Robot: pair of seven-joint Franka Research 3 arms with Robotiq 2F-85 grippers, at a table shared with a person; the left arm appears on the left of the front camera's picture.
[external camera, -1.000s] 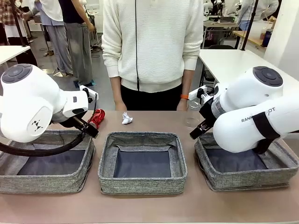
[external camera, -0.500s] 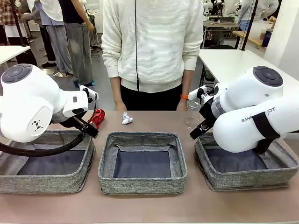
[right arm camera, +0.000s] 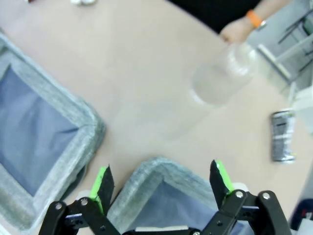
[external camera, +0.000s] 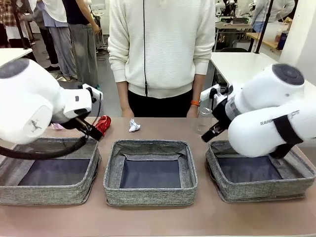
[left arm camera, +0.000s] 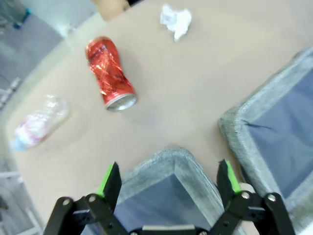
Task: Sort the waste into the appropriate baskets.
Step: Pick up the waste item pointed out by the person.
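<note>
Three low grey woven-fabric baskets sit in a row on the robot's side of the table: left (external camera: 94, 163), middle (external camera: 150, 196) and right (external camera: 256, 191). All three look empty. The waste lies beyond them on the bare tabletop, nearer the person, so I judge sorting has not begun.

The left gripper (left arm camera: 168, 175) hangs over the left basket's far corner, fingers spread wide with nothing between them. It faces the crushed red can (left arm camera: 110, 73) lying on its side, likely its first pick. The crumpled white paper ball (left arm camera: 176, 19) and the clear pink-labelled bottle (left arm camera: 39, 122) lie farther off.

The right gripper (right arm camera: 160, 175), equally wide and empty, hovers above the right basket's corner. It points toward the clear plastic cup (right arm camera: 222, 78), with the crushed dark-silver can (right arm camera: 282, 142) off to one side.
</note>
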